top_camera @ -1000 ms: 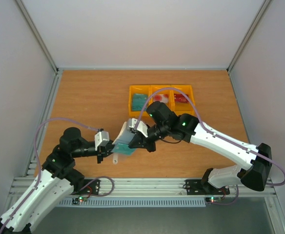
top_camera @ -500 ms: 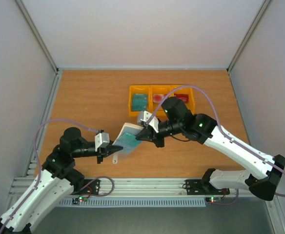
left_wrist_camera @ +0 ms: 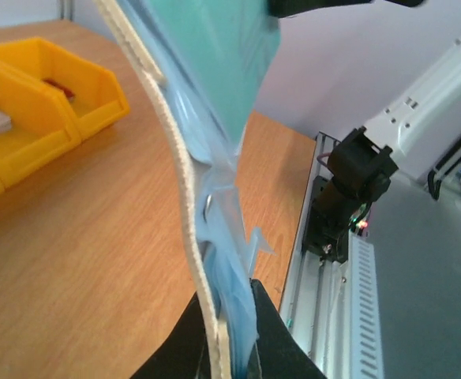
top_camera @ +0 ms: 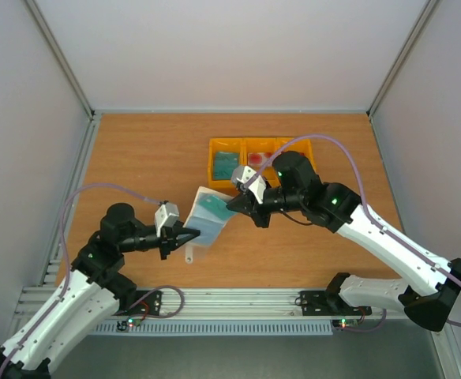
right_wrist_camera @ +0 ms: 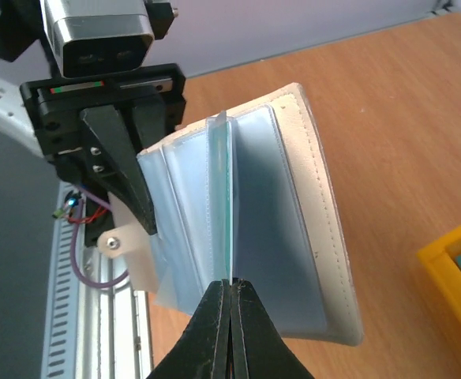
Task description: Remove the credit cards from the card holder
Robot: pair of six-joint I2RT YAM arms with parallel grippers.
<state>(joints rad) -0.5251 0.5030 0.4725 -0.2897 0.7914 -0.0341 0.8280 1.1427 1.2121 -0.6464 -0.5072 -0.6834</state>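
The card holder (top_camera: 202, 227) is held clear of the tabletop (top_camera: 136, 158), tilted, with its cream cover (right_wrist_camera: 319, 213) turned outward and its grey-blue sleeves fanned open. Its strap tab (top_camera: 188, 257) hangs at the near end. A teal card (left_wrist_camera: 226, 63) is seen standing partly out of one sleeve at the far end; from the right wrist only its thin edge (right_wrist_camera: 230, 197) shows between the sleeves.

The near end of the holder is clamped by the left fingers (left_wrist_camera: 175, 355), which are clenched on the cover and sleeves together. The free edge of the teal card is pinched by the right fingers (right_wrist_camera: 213, 332), closed tight on it.

The card's long axis is judged to run from the left fingers toward the right fingers, so the coming pull has to be taken straight along that line, away from the left fingers. A sideways pull would probably jam the card against the sleeve.

The yellow tray (top_camera: 215, 144) lies beyond the right fingers, and the right arm is the nearer to it.
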